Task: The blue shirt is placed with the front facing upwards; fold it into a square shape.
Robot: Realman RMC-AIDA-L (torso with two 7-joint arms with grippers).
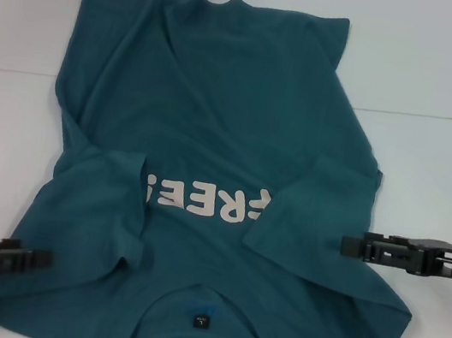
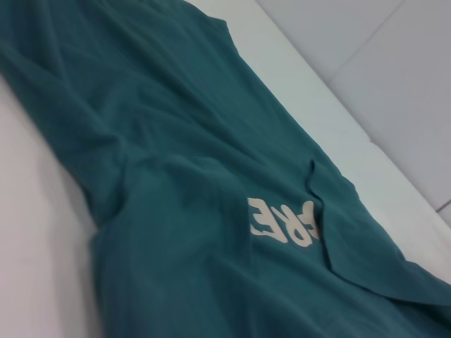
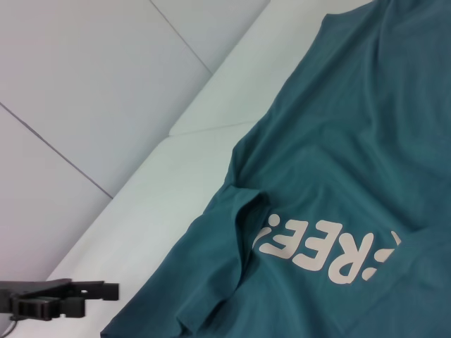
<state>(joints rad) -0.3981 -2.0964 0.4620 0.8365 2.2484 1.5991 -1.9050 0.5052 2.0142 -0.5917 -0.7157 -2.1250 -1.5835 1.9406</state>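
The left gripper [image 1: 42, 258] lies low at the shirt's left edge, near the collar end; the right gripper [image 1: 350, 244] reaches in level at the right edge beside the folded sleeve; the left gripper's fingers are open, but whether the right one's are cannot be told. The blue shirt [image 1: 216, 124] lies front-up on the white surface [image 1: 450, 76], both sleeves folded inward over the pale lettering [image 1: 203, 201], neck label [image 1: 199, 320] nearest the robot.
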